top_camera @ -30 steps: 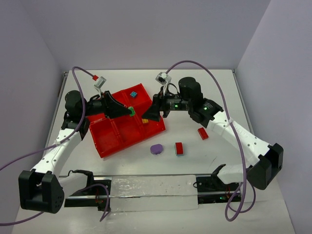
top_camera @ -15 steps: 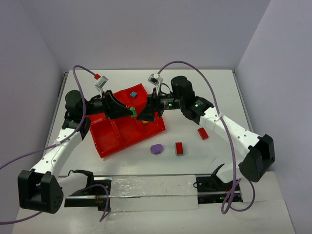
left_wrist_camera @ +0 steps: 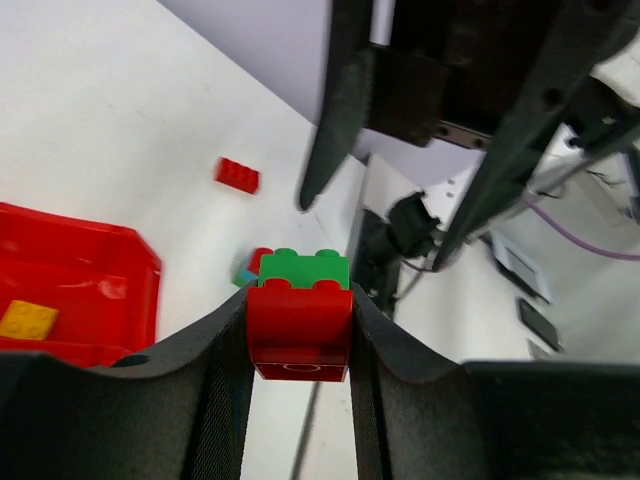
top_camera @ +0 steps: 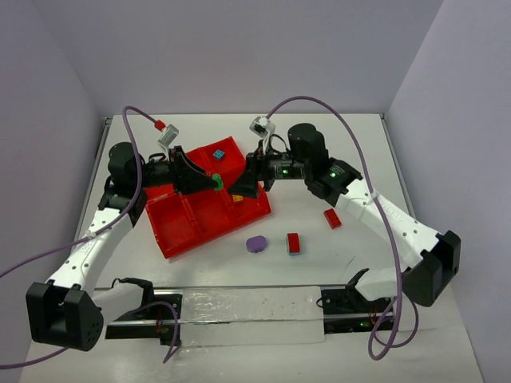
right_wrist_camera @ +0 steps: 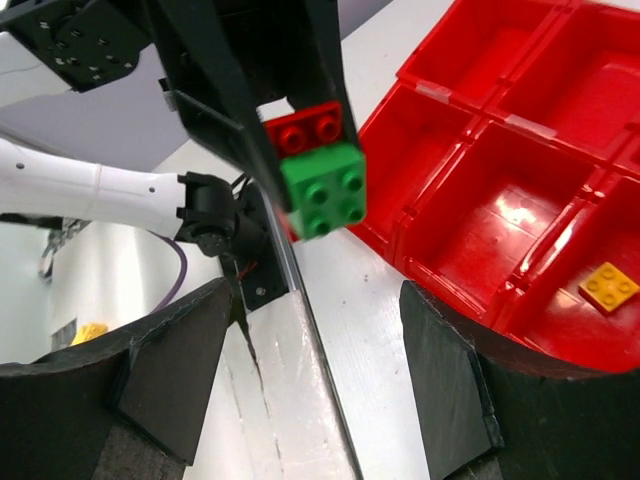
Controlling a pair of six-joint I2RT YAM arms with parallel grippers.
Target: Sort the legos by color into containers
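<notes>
One green brick (left_wrist_camera: 305, 270) on one red brick (left_wrist_camera: 299, 340), pinched in the left claw (left_wrist_camera: 299, 318) above the red tray (top_camera: 188, 231). Facing it, the right claw (top_camera: 241, 185), fingers spread. Under that claw one yellow brick (top_camera: 237, 198); beyond both, one teal brick (top_camera: 218, 152); in front of it, one purple brick (top_camera: 256, 243), two loose red bricks (top_camera: 331, 218).

Table (top_camera: 335, 152) seen from high behind, wrist views set close, faced toward each other, red-and-green lego stack (left_wrist_camera: 300, 300) shared.
</notes>
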